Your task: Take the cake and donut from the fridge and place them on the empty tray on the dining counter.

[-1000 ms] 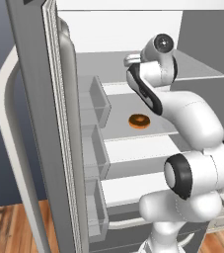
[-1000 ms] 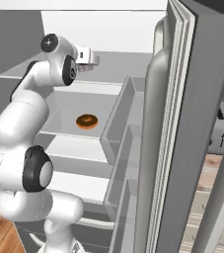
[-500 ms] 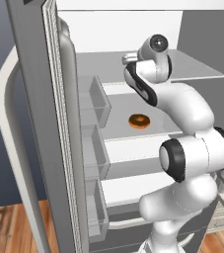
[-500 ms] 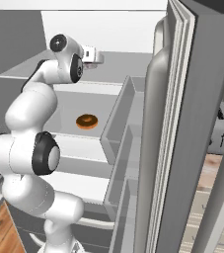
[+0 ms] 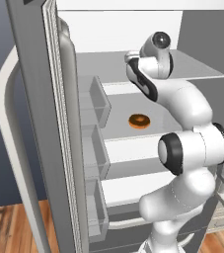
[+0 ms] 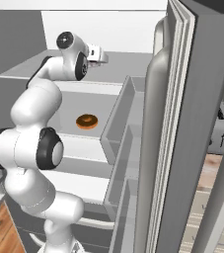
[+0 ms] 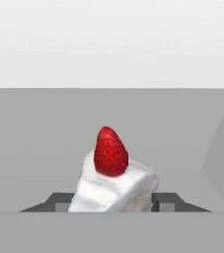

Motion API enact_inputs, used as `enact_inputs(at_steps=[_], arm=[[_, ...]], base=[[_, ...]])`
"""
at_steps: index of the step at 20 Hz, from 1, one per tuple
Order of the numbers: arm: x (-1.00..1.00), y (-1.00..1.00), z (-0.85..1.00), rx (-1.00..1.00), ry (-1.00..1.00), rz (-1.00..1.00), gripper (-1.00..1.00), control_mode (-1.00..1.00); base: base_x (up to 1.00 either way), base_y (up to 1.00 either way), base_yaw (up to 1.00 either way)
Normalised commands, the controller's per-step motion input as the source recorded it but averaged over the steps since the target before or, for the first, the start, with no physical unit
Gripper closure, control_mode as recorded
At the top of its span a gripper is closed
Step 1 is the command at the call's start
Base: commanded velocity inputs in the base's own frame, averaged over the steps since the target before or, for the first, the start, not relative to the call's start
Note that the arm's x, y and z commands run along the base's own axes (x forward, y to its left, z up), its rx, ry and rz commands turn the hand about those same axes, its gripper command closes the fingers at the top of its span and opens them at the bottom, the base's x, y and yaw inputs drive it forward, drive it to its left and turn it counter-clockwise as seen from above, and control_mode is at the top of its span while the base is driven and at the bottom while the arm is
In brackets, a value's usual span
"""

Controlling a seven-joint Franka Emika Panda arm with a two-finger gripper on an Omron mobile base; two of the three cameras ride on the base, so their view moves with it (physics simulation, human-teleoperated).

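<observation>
In the hand view the cake (image 7: 114, 184), a small white slice topped with a red berry, rests on the fridge's upper grey shelf. It sits right between my gripper (image 7: 113, 202), whose dark fingertips (image 7: 165, 200) press against its two sides. From the right base view, the gripper (image 6: 102, 54) reaches in over that upper shelf of the open fridge (image 6: 182, 123). The brown-glazed donut (image 5: 139, 121) lies one shelf lower, below the hand, also seen as the donut (image 6: 87, 121). The tray and dining counter are out of view.
The fridge's left door (image 5: 34, 123) stands open with stacked grey bins (image 5: 96, 101). The right door's bins (image 6: 119, 118) jut toward the shelves. My arm's elbow (image 5: 192, 150) hangs in front of the lower shelves. Wood floor lies below.
The jaws have come in from wide open onto the cake's sides. The arm's elbow has risen higher, while the hand stays at the upper shelf. The donut has not moved.
</observation>
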Motion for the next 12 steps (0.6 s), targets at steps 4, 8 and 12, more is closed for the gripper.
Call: enact_inputs(at_steps=[4,8,12], arm=[[-0.02,-0.21,-0.09,0.05,0.0,0.0,1.0,-1.0],[-0.31,0.0,-0.13,0.05,-0.06,0.0,1.0,-1.0],[-0.61,0.09,0.01,0.0,-0.28,0.0,1.0,-1.0]], base=[[0.0,0.0,0.0],[0.0,0.0,0.0],[0.0,0.0,0.0]])
